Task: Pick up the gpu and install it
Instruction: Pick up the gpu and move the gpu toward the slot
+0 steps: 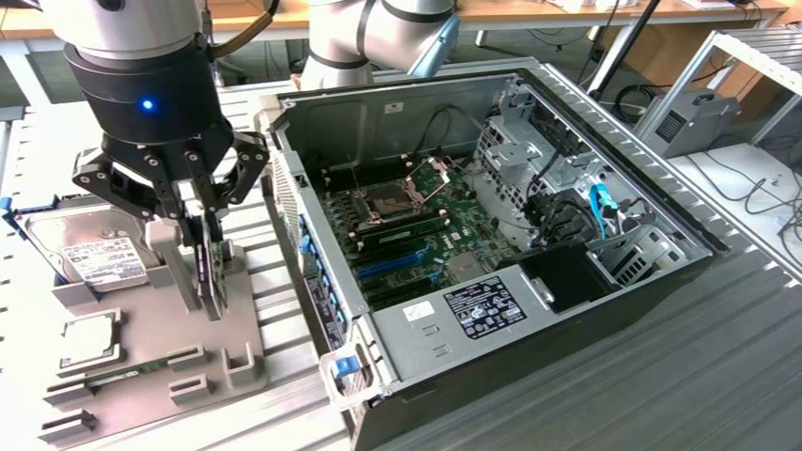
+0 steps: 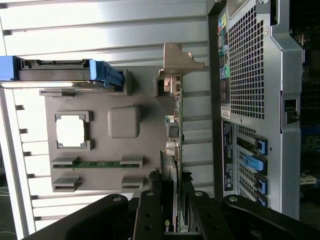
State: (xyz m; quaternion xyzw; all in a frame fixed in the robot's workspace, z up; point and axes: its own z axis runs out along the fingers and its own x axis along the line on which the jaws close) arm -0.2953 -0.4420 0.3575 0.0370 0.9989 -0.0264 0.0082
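Note:
The gpu (image 1: 213, 277) stands on edge over the grey holder tray (image 1: 150, 329), to the exterior view's left of the open computer case (image 1: 414, 371). My gripper (image 1: 205, 235) comes down from above and is shut on the card's upper edge, one finger on each face. In the wrist view the gpu (image 2: 176, 130) shows edge-on, with its silver end bracket (image 2: 177, 60) at the far end and the green board facing the case. My gripper (image 2: 175, 220) clamps it between its black fingers (image 2: 150, 215). I cannot tell whether the card's lower edge still touches the tray.
On the tray lie a hard drive (image 1: 94, 249) in a blue caddy (image 2: 60, 72), a square processor (image 2: 70, 131) and a memory stick (image 2: 97, 163). The case's motherboard (image 1: 414, 225) has blue expansion slots (image 1: 394, 268). Its perforated rear panel (image 2: 250, 75) is close beside the card.

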